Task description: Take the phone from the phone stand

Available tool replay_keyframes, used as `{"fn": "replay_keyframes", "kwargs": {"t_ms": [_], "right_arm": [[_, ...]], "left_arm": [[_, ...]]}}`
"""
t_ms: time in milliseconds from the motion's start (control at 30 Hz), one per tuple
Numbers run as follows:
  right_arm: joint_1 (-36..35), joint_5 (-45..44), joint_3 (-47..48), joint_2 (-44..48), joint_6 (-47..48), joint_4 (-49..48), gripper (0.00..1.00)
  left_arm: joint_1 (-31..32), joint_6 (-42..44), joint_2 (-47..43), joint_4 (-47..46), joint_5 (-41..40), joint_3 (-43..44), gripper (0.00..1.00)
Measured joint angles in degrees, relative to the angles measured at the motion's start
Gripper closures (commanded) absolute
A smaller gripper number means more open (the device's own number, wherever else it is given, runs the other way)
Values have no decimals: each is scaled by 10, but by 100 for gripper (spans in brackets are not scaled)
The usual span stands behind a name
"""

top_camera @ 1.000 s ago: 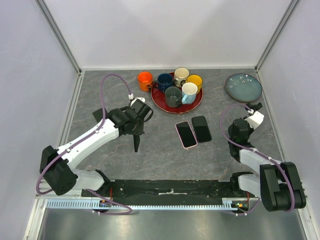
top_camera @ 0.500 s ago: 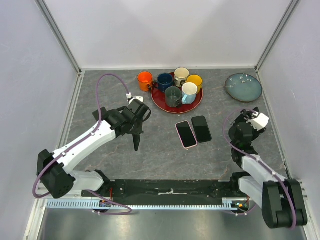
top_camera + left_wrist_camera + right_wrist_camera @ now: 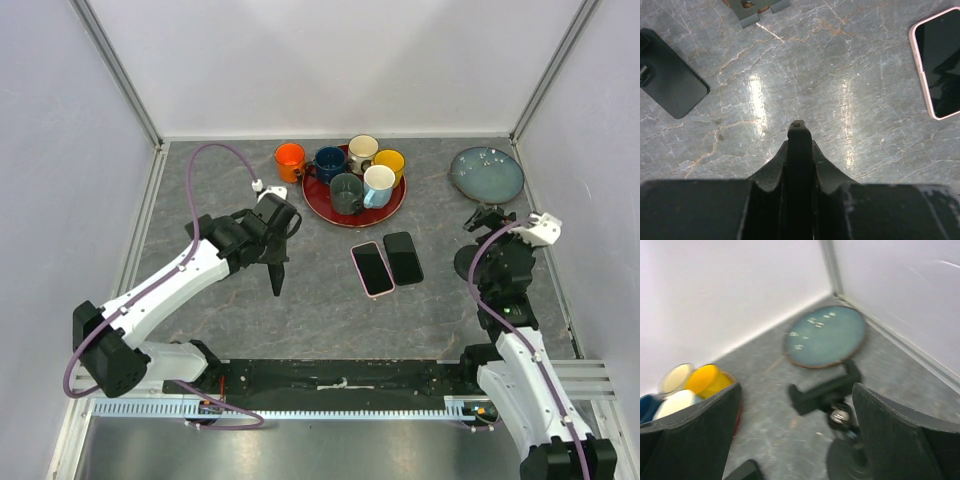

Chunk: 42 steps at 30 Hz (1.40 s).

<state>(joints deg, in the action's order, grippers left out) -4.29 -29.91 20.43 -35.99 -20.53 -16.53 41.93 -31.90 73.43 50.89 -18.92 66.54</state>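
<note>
Two phones lie flat side by side mid-table: a pink-cased phone (image 3: pixel 372 268) (image 3: pixel 940 62) and a black phone (image 3: pixel 403 257). The black phone stand (image 3: pixel 484 214) (image 3: pixel 826 389) stands at the right, in front of the blue plate, and its clamp holds nothing. My right gripper (image 3: pixel 498 234) (image 3: pixel 796 390) is open above the table. It faces the stand, which sits a little ahead between the wide-set fingers (image 3: pixel 690 435) without touching them. My left gripper (image 3: pixel 277 284) (image 3: pixel 799 126) holds a thin black slab and points down at bare table left of the phones.
A red tray (image 3: pixel 318 205) with several mugs sits at the back, an orange mug (image 3: pixel 289 160) beside it. The blue-grey plate (image 3: pixel 487 174) (image 3: pixel 826 336) lies in the back right corner. A flat black rectangular piece (image 3: pixel 671 82) lies near the left gripper. White walls enclose the table.
The right gripper has opened wide, and the right arm has lifted and turned its gripper. The left arm shifted slightly. The phones have not moved.
</note>
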Motion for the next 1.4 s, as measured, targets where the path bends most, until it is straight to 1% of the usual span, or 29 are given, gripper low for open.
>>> {"fn": "replay_keyframes", "kwargs": {"t_ms": [133,200,300,367,400,467,633,767,900,1033,1200,1300,1333,1400], "right_arm": [[-16,105,42,1,6,2,2],[-47,153,43,1,7,-8,2],[-143,198,40,-10,19,-25,2],[-215,203,32,-29,34,-43,2],[-264,205,26,-44,43,-59,2],[-333,200,16,-79,58,-86,2],[-514,141,5,-208,111,-159,2],[-614,89,15,-297,153,-213,2],[-683,27,50,-379,205,-265,3],[-731,-27,103,-459,254,-328,5],[-775,-131,161,-573,339,-419,11],[-785,-193,195,-638,393,-467,20],[-785,-217,209,-661,417,-486,24],[-785,-251,227,-692,455,-516,28]], "left_arm": [[-1,0,-3,-2,2,12,98],[-1,0,-7,-5,10,15,98],[-4,-6,-11,-13,20,15,98],[-6,-13,-14,-24,31,15,98],[-8,-16,-16,-30,36,15,98],[-10,-24,-19,-43,44,14,98],[-14,-45,-26,-79,63,3,98],[-14,-61,-26,-94,77,-13,98],[-14,-71,-28,-105,91,-27,98],[-14,-78,-29,-111,104,-31,98],[-14,-85,-39,-122,118,-39,98],[-14,-88,-44,-125,123,-44,98],[-14,-89,-47,-125,126,-46,98],[-14,-90,-52,-126,130,-51,98]]}}
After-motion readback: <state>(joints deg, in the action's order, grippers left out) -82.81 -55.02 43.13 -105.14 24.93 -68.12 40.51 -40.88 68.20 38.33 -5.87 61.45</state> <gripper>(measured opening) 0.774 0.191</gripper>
